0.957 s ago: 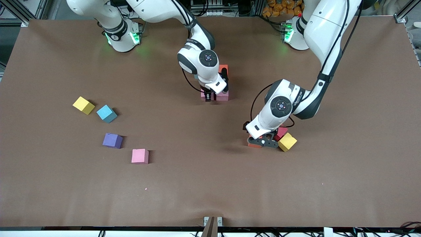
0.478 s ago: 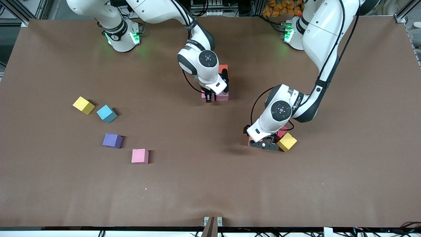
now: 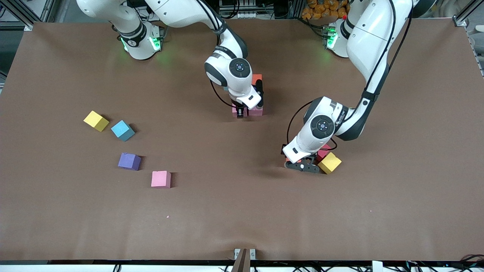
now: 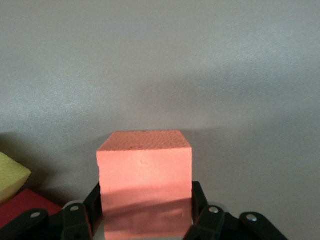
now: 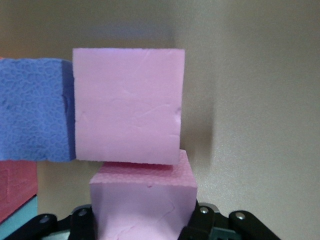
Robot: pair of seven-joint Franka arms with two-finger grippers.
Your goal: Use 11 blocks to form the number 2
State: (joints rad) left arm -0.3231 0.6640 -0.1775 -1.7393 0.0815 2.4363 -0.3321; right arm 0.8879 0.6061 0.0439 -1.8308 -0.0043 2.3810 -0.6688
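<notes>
Since these matte foam cubes look light, soft and grippy, the left gripper (image 4: 145, 222) pinches the orange block (image 4: 145, 175) by its flat sides beside the yellow block (image 3: 329, 163), while the right gripper (image 5: 142, 222) clamps a pink block (image 5: 142, 200) at the forming figure.

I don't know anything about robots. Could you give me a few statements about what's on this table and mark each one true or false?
1. The left gripper has an orange block between its fingers. True.
2. A green block lies beside that orange block. False: its neighbours are a yellow block and a red block.
3. The right gripper holds nothing. False: it is shut on a pink block, next to other blocks at the middle of the table.
4. A purple block lies by itself toward the right arm's end of the table. True.
</notes>
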